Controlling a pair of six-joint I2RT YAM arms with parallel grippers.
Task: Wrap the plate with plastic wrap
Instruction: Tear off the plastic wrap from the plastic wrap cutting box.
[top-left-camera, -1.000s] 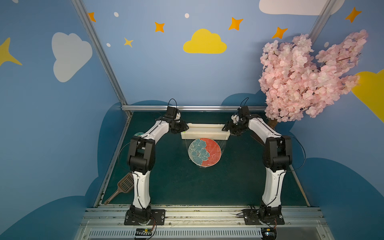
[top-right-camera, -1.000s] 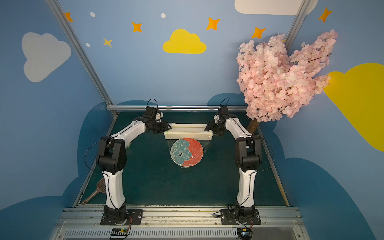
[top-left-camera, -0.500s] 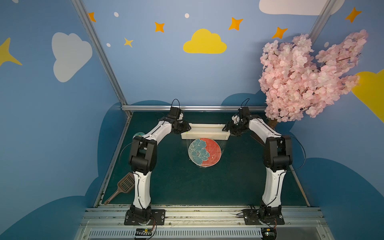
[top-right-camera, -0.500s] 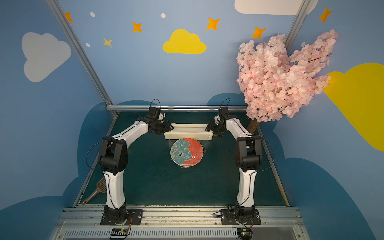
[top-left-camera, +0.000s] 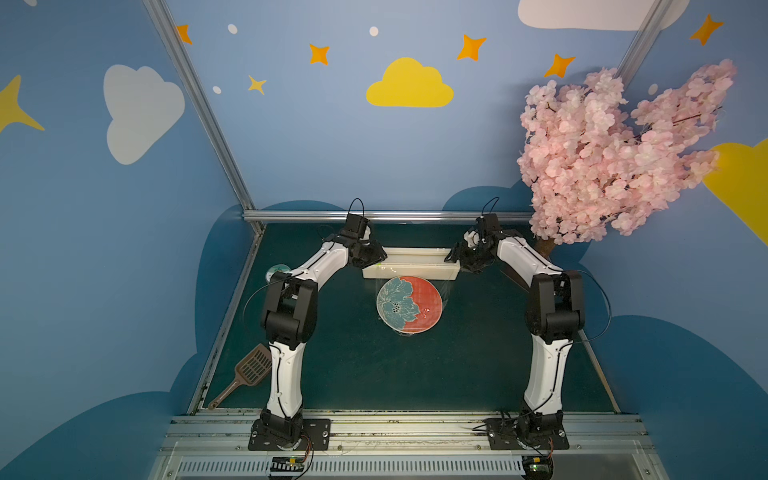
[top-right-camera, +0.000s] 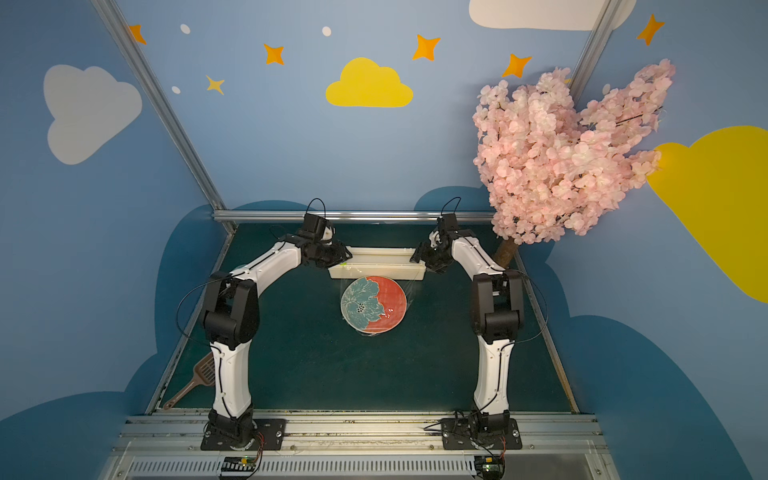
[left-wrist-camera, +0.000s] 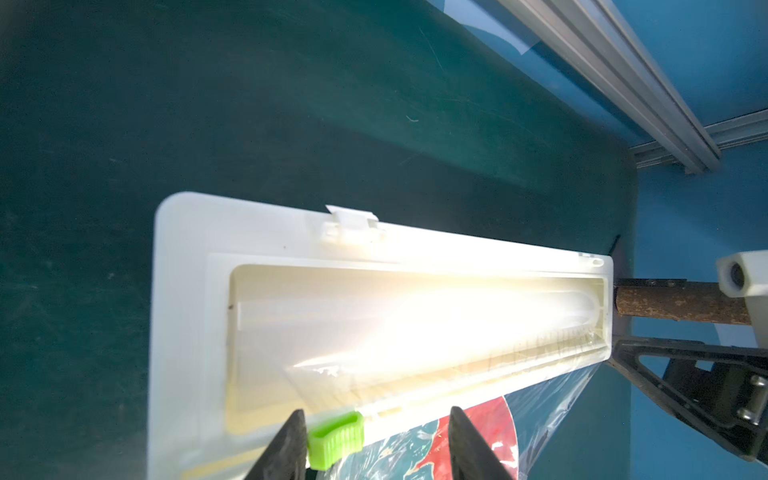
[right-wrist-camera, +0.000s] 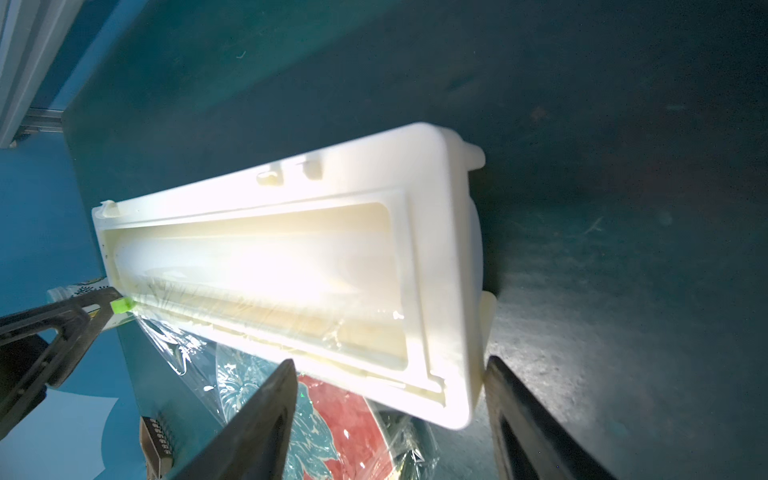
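Observation:
The plate (top-left-camera: 409, 305) (top-right-camera: 373, 305), coral-red and teal with a flower, lies flat mid-table under the plastic wrap (left-wrist-camera: 552, 415) (right-wrist-camera: 178, 345), which runs down to it from the cream-white dispenser box (top-left-camera: 411, 268) (top-right-camera: 376, 268) just behind. My left gripper (top-left-camera: 376, 261) (left-wrist-camera: 376, 411) stands open over the box's left end. One of its fingers (left-wrist-camera: 291, 440) touches the green slider (left-wrist-camera: 336, 440) (right-wrist-camera: 121, 306). My right gripper (top-left-camera: 455, 257) (right-wrist-camera: 390, 361) is open and straddles the box's right end, with one finger right against it.
A brown slotted scoop (top-left-camera: 249, 372) lies at the front left. A small round jar (top-left-camera: 277, 272) sits behind the left arm. The pink blossom tree (top-left-camera: 615, 153) overhangs the back right corner, with its trunk (left-wrist-camera: 681, 305) just beyond the box. A metal rail (top-left-camera: 374, 215) edges the back.
My left gripper has moved right and forward onto the box's left end, up to the green slider. The right gripper, the box and the plate have hardly moved.

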